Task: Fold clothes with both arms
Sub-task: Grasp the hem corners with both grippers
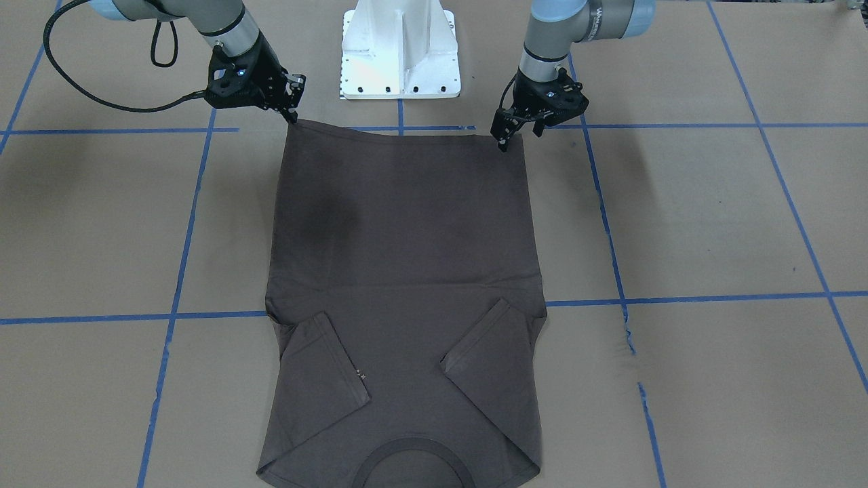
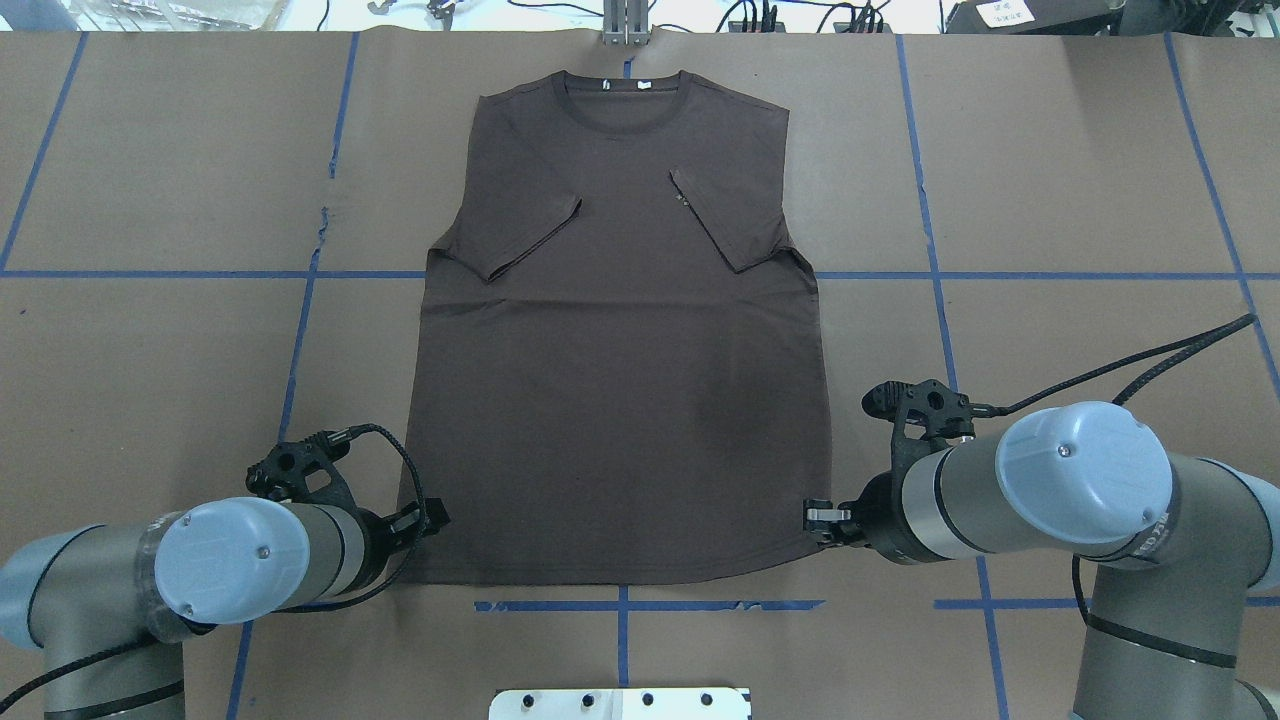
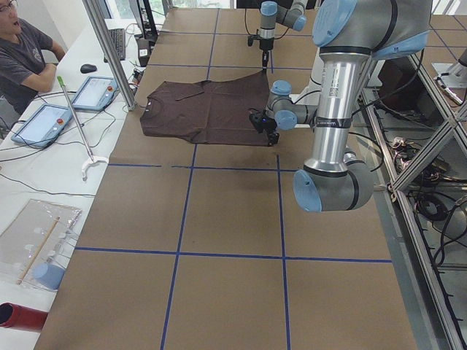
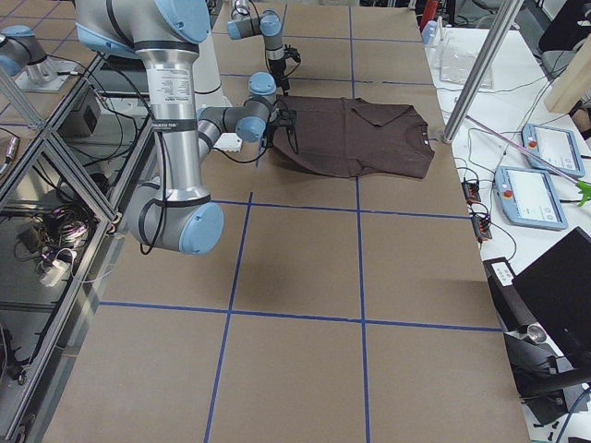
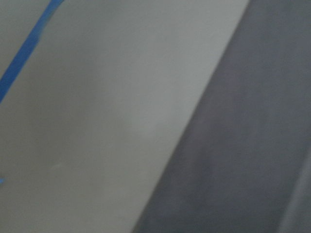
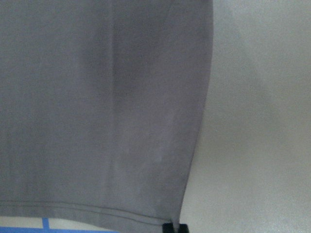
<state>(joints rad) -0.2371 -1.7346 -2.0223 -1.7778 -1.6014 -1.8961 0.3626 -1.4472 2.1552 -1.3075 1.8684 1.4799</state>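
The dark brown-grey T-shirt [image 2: 620, 380] lies flat on the table, collar [image 2: 625, 95] at the far side and both sleeves folded in over the chest. It also shows in the front view [image 1: 407, 271]. My left gripper [image 1: 502, 144] is down at the hem's left corner, with its fingertips wide apart. My right gripper [image 1: 293, 119] is down at the hem's right corner, shut on it. The right wrist view shows that hem corner [image 6: 165, 216] at a black fingertip [image 6: 175, 228]. The left wrist view is blurred and shows only the shirt's edge [image 5: 243, 145].
Brown paper with blue tape lines [image 2: 300, 330] covers the table. The white pedestal base [image 1: 400, 54] stands between the arms, just behind the hem. A person sits at the far side with tablets [image 3: 44, 124] beside the table.
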